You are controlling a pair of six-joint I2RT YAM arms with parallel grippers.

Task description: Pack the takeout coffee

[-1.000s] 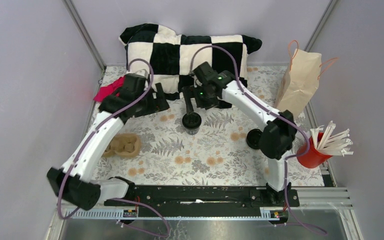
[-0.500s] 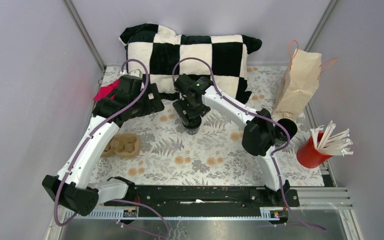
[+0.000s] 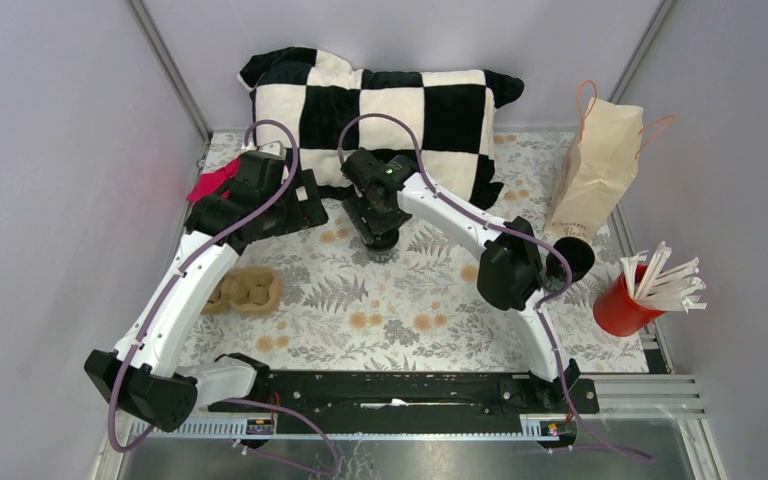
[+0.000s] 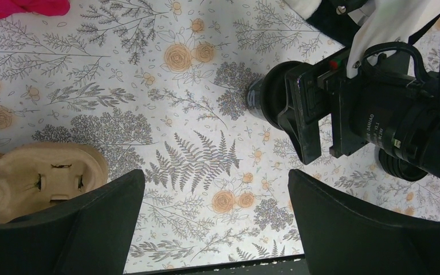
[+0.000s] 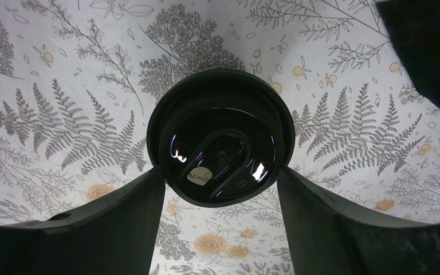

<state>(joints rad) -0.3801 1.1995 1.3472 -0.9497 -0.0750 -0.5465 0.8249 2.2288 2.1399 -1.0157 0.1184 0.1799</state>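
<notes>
While coffee cup (image 5: 220, 129) is straddled by right gripper (image 5: 220, 175), fingers (image 5: 120, 223) are seen at its rim — firm grip cannot be told; left gripper (image 4: 215, 183) is spread wide above table (image 4: 120, 74).

The surface (image 3: 400, 310) wears a cloth printed with ferns and orange flowers. A checkered pillow (image 3: 390, 105) lies along its far edge, a pink cloth (image 3: 212, 183) at far left. A brown pulp carrier (image 3: 250, 292) sits at left. One lidded black cup (image 5: 220, 152) stands mid-surface, a second black cup (image 4: 398, 168) farther right. A paper bag (image 3: 595, 170) and a red cup (image 3: 622, 308) of straws (image 3: 665, 280) stand at right.
</notes>
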